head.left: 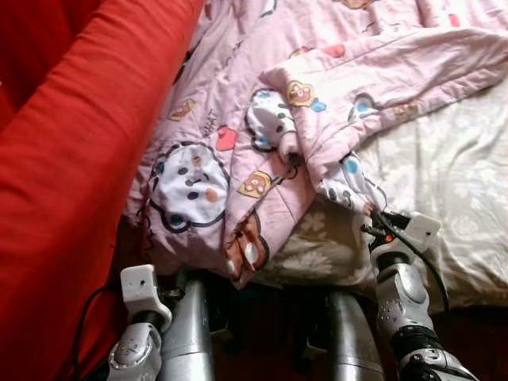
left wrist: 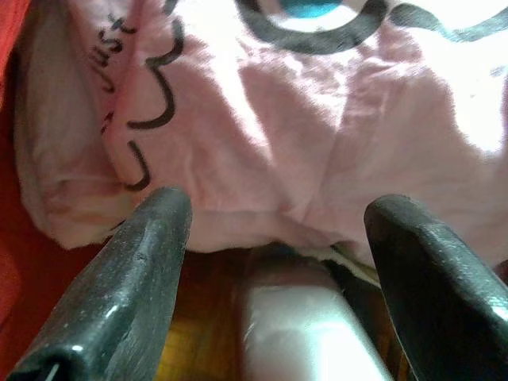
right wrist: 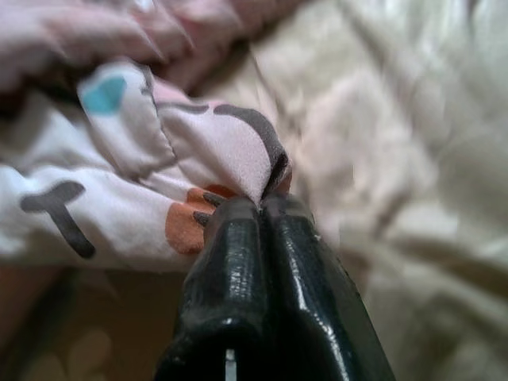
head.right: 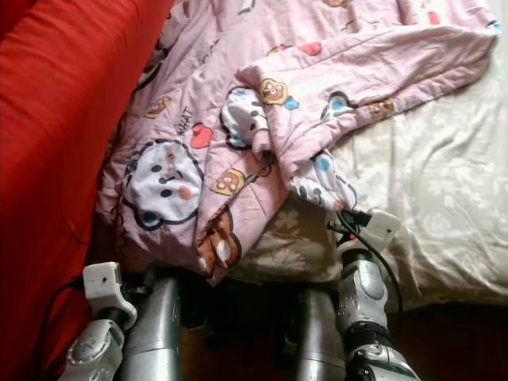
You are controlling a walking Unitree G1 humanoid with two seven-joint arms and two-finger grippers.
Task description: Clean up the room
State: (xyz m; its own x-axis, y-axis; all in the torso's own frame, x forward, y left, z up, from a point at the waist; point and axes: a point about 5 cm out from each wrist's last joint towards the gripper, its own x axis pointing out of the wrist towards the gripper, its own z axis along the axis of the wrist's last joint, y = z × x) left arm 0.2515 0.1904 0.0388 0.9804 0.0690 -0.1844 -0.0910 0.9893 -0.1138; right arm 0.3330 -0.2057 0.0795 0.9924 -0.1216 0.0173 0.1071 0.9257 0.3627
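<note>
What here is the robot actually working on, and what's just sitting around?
Part of the job:
- crumpled pink cartoon-print quilt, a fold pinched by the right gripper
- left gripper, open, below the quilt's hanging edge

Just there:
- cream floral bedsheet under the quilt
- red fabric on the robot's left

A pink cartoon-print quilt [head.left: 238, 151] lies crumpled on the bed, bunched from centre toward twelve o'clock, one corner hanging off the edge near six
</note>
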